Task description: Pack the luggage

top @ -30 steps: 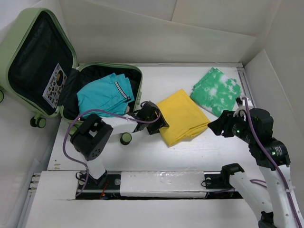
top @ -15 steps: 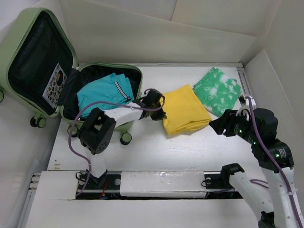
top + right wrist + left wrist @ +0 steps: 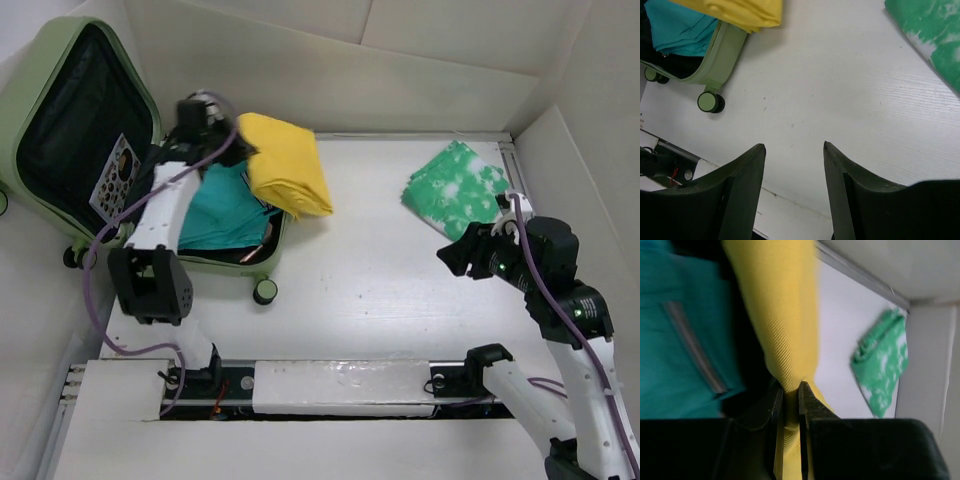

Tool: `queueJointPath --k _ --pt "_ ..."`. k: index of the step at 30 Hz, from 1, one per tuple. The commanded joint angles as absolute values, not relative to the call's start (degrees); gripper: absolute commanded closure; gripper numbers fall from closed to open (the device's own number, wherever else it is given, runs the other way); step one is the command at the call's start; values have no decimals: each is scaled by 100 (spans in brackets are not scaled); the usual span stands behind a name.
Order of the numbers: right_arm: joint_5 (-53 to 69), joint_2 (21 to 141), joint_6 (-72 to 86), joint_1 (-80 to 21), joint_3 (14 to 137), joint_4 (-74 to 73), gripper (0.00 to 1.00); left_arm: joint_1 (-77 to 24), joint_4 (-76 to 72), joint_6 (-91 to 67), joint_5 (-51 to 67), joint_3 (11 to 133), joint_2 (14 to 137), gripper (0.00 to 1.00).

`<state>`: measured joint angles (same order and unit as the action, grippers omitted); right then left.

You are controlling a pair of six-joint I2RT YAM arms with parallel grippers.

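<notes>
The luggage (image 3: 225, 264) is a pale green suitcase lying open at the left, its lid leaning up with black lining, and a teal garment (image 3: 222, 214) lies in its base. My left gripper (image 3: 232, 135) is shut on a folded yellow cloth (image 3: 290, 170), which hangs in the air over the suitcase's right rim. In the left wrist view the fingers (image 3: 790, 386) pinch a fold of the yellow cloth (image 3: 780, 315) above the teal garment (image 3: 670, 340). My right gripper (image 3: 455, 255) hangs open and empty over bare table (image 3: 794, 146).
A green and white patterned cloth (image 3: 458, 190) lies folded at the back right of the table, just beyond the right gripper. A suitcase wheel (image 3: 710, 101) stands on the table by the base's near corner. White walls close in the back and right sides.
The left gripper closed on the yellow cloth, lifted it off the table and swung it left and back over the suitcase. The right arm has barely moved.
</notes>
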<state>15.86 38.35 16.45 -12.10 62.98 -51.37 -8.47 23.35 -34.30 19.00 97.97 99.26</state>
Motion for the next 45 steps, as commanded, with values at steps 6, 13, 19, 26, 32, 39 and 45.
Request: queueJointPath --k 6,13,19,26,32,39,45 --pt "1837 4078 1354 -1266 6565 -4614 44 1941 1539 -3042 2831 7551 8851 100" --pt "1960 4131 1301 -1266 6565 -4614 44 2364 1572 -3041 2128 7400 8851 100" --pt "1960 4026 1301 -1266 6513 -4666 44 2364 2249 -3164 1415 7857 8851 81" --pt "1854 3973 1301 -1266 6460 -4790 38 1025 2338 -2945 635 8252 7614 25" --pt "1530 4025 1538 -1266 6643 -4790 37 -1683 1969 -3356 149 7884 7320 21" --pt "687 4087 1749 -1266 7600 -4921 72 -4691 1783 -4007 -352 9111 9848 22" --pt "685 3965 2030 -1266 7945 -5220 66 -5335 2373 -4350 -272 12126 12715 25"
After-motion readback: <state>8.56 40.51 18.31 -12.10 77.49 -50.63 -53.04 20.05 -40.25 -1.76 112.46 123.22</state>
